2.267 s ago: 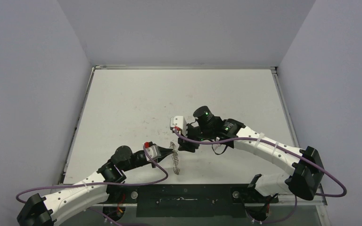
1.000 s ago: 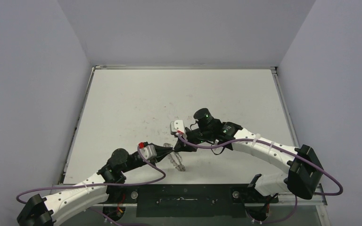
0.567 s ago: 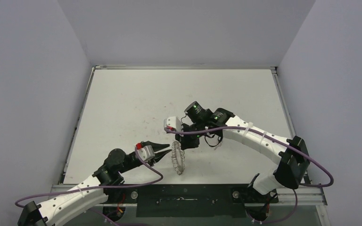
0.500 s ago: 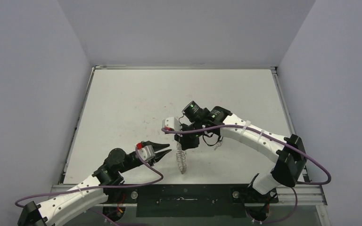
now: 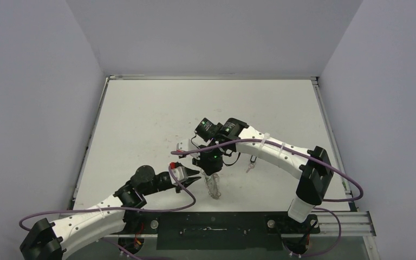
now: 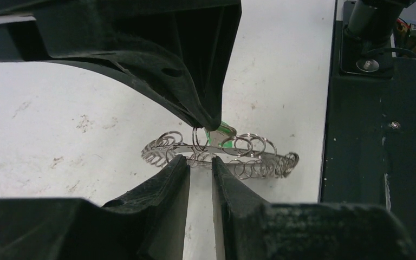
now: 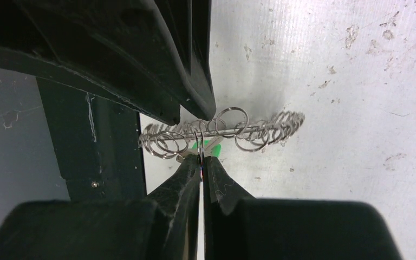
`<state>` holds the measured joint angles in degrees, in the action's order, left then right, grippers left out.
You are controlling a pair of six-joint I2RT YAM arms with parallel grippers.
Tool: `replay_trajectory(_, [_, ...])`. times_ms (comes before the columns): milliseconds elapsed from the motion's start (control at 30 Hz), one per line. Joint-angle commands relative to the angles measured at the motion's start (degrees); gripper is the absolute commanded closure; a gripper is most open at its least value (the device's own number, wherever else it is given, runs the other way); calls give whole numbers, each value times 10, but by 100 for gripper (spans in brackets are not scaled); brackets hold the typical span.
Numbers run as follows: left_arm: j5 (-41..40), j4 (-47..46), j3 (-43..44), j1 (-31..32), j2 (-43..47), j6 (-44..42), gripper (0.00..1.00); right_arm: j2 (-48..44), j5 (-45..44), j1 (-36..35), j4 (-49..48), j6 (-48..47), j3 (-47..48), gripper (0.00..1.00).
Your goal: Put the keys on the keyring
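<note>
The keyring (image 5: pixel 214 187), a silvery band fringed with wire loops, hangs edge-on over the near middle of the table. My right gripper (image 5: pixel 212 171) comes down from above and is shut on one of its wire loops (image 7: pixel 200 142). The keys show only as a bright green tag (image 7: pixel 210 145) and a silvery bit right at the right gripper (image 7: pixel 201 157) tips. The same tag (image 6: pixel 225 132) sits behind the keyring (image 6: pixel 249 157). My left gripper (image 5: pixel 194 176) is just left of the ring. Its jaws stand narrowly open, tips (image 6: pixel 200 161) at the band, nothing pinched.
The white table (image 5: pixel 141 124) is scuffed and walled on three sides. A black base plate (image 5: pixel 211 225) runs along the near edge, close under the ring. A small pale object (image 5: pixel 250 165) shows below the right forearm; what it is I cannot tell.
My left gripper opened and let go of the keyring, drew back a little, then came close again. My right gripper turned with the ring, which now hangs edge-on.
</note>
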<state>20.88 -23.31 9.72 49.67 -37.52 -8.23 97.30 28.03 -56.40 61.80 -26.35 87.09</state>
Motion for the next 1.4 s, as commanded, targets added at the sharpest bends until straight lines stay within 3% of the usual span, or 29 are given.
replay_trajectory(0, [27,-48,32,1,-18,-7,80,-4,-4,-11,5,8,27,100])
replay_trajectory(433, [45,-58,43,1,-51,-6,81,10,-2,-27,-1,9,36,100])
replay_trajectory(567, [51,-47,48,1,-57,-10,87,10,-3,-30,-2,9,37,100])
replay_trajectory(667, [55,-49,50,2,-62,-12,100,11,-4,-31,-4,9,36,100])
replay_trajectory(1067, [61,0,57,2,-52,-23,100,-17,-14,-27,-43,11,8,100])
replay_trajectory(1367, [62,5,62,3,-59,-27,81,-17,-12,-27,-44,14,13,100])
